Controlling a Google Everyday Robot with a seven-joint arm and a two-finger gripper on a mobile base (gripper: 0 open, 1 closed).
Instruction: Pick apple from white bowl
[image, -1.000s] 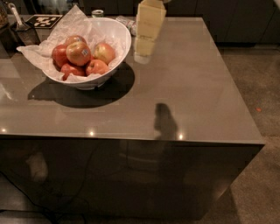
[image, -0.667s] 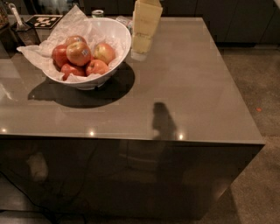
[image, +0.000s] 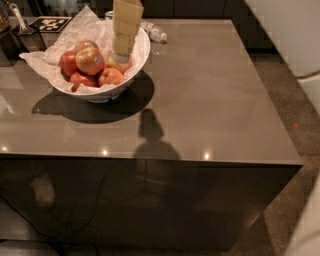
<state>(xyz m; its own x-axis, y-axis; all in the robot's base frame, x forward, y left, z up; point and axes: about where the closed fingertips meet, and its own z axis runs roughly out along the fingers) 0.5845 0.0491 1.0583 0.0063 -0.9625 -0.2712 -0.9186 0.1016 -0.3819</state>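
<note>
The white bowl (image: 135, 65) stands at the back left of the grey table, lined with crumpled white paper (image: 45, 60). It holds several red-yellow apples (image: 90, 61). My gripper (image: 121, 50), a pale yellow arm end, hangs down from the top edge into the right side of the bowl. Its tip is right over one apple (image: 119, 66) by the bowl's right wall and hides most of it.
A plastic water bottle (image: 152, 31) lies behind the bowl. A dark holder with a utensil (image: 26, 35) and a black-and-white marker tag (image: 50, 23) sit at the back left. The table (image: 210, 100) ends at its front edge and right edge above a speckled floor.
The view of the table has not moved. My gripper has shifted left from the bowl's right rim to over the apples inside the bowl.
</note>
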